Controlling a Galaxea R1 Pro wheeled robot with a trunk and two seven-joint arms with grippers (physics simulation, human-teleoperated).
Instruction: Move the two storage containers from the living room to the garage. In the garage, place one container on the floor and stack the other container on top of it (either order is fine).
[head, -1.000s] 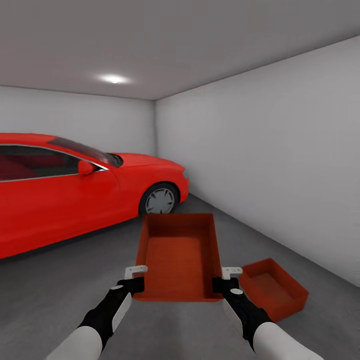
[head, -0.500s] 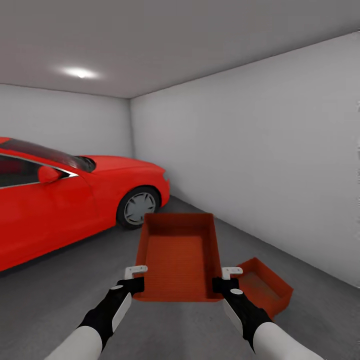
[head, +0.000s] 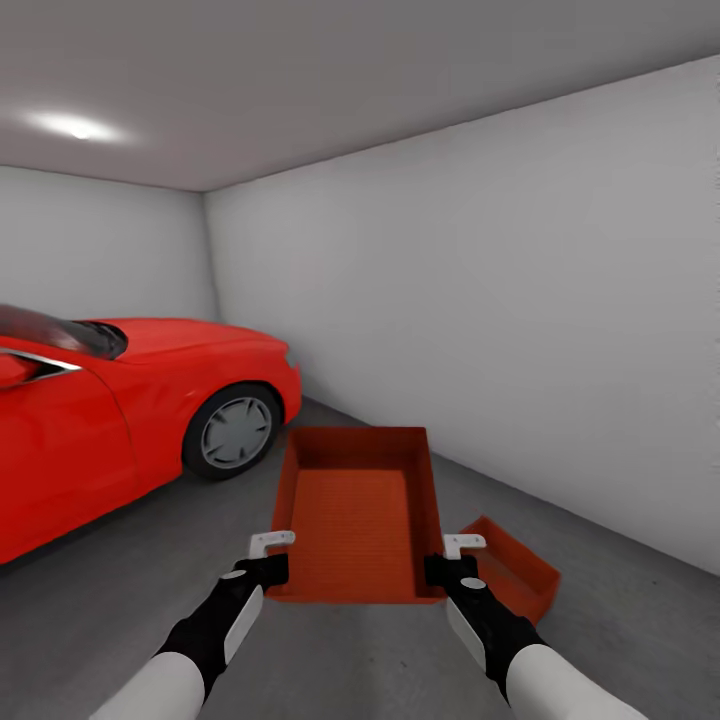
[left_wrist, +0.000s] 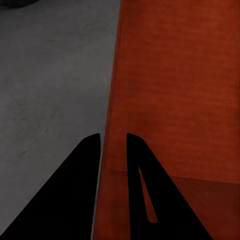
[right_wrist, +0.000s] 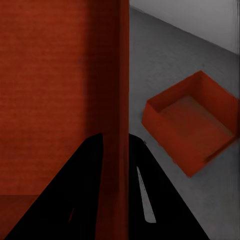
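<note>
I am in the garage, and the living room is out of view. One orange-red storage container (head: 355, 510) is held level in front of me above the grey floor (head: 110, 610). My left gripper (head: 270, 558) is shut on its left wall near the close corner. My right gripper (head: 456, 558) is shut on its right wall. In the left wrist view the gripper (left_wrist: 113, 138) clamps the container's wall (left_wrist: 175, 95). In the right wrist view the gripper (right_wrist: 116, 138) pinches the wall (right_wrist: 50, 85). The other container (head: 512, 572) (right_wrist: 192, 120) lies on the floor, low at my right and partly behind the held one.
A red car (head: 130, 400) is parked at the left, its front wheel (head: 232, 433) nearest. A plain white wall (head: 520, 330) runs along the right, just beyond the floor container. Bare grey floor lies between car and wall.
The view has swung to the right: the car and ceiling light slid left in the picture, and the floor container now sits closer under the held one. Both grips are unchanged.
</note>
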